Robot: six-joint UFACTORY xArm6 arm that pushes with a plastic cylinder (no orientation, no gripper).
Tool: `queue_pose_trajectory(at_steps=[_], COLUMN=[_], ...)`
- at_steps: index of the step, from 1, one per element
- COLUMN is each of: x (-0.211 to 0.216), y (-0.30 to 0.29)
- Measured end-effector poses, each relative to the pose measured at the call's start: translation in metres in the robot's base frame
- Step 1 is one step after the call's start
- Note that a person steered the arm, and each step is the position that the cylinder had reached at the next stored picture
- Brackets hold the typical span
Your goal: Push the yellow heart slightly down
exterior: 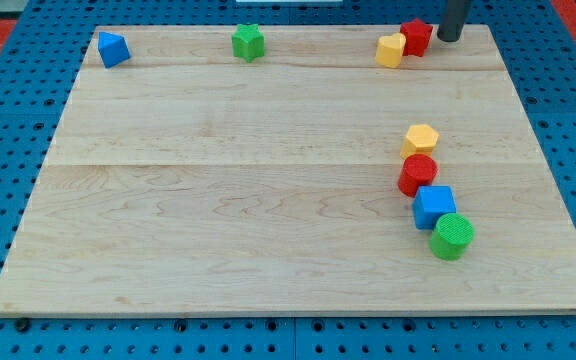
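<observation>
Pale wooden board [268,200] with visible grain, matt and smooth; green cylinder [453,236] with smooth top; blue cube [434,206] and yellow heart [391,49] matt, plastic-looking; perforated blue base [8,120] faintly glossy.

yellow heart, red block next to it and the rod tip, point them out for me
yellow heart [391,50], camera view, middle of its top face
red block [416,37], camera view, its top face, touching the heart's right side
my tip [451,39], camera view, rod's very end, just right of the red block
</observation>
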State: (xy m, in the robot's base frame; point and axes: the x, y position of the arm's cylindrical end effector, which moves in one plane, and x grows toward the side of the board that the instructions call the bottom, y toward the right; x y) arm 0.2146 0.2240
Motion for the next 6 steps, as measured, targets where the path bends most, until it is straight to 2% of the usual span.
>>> queue_pose_trajectory(at_steps=[2, 3, 4, 5, 6], x=[-0.023, -0.023, -0.021, 0.017, 0.044], y=[-0.012, -0.088, -0.127, -0.099, -0.099])
